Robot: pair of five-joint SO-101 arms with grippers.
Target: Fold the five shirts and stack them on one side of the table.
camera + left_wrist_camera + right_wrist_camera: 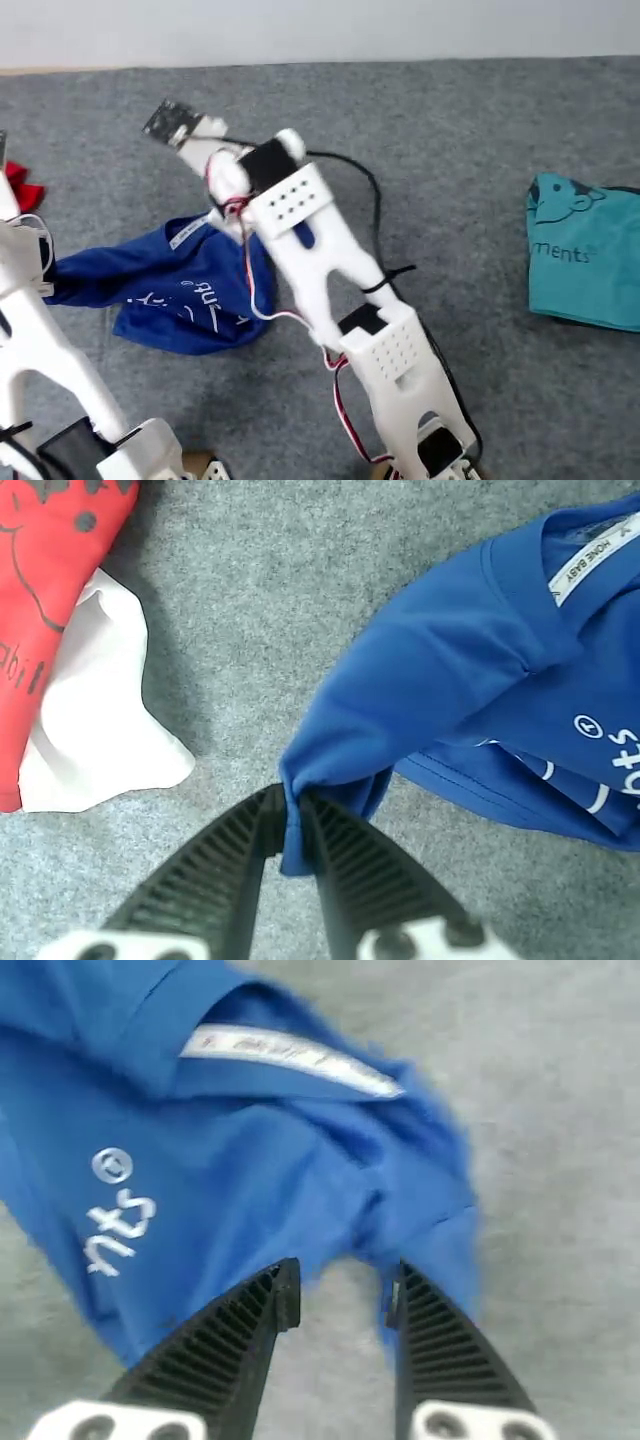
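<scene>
Tabletop (450,150), grey and fuzzy, meets a pale wall (320,30); left jaws pinch the blue shirt (180,290), right jaws gape over it.

You are seeing the crumpled shirt (170,290) lying left of centre on the worktop (450,150). Your left gripper (290,825) is pinching its leftmost end, and your right gripper (340,1300) is hanging over its collar side with the jaws apart. At the far left edge, another shirt (50,580) is lying against a loose cloth (90,720). The folded shirt (585,250) is sitting well apart at the right edge.
</scene>
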